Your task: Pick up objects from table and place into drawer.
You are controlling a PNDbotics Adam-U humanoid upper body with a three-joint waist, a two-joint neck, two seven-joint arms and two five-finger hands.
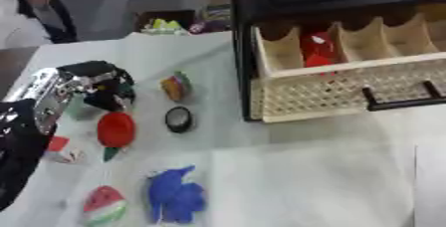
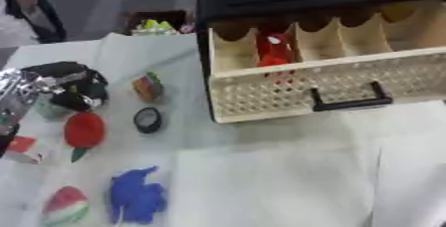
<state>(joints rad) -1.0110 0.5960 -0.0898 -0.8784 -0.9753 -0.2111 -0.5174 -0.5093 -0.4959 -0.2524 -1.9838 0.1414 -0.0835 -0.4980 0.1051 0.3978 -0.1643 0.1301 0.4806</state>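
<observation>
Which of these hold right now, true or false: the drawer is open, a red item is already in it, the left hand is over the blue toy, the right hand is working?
1. The drawer is open. True.
2. A red item sits in one compartment. True.
3. The left hand is over the blue toy. False: it is at the table's left, just above the red strawberry-like toy.
4. The right hand is working. False: it shows in neither view.
</observation>
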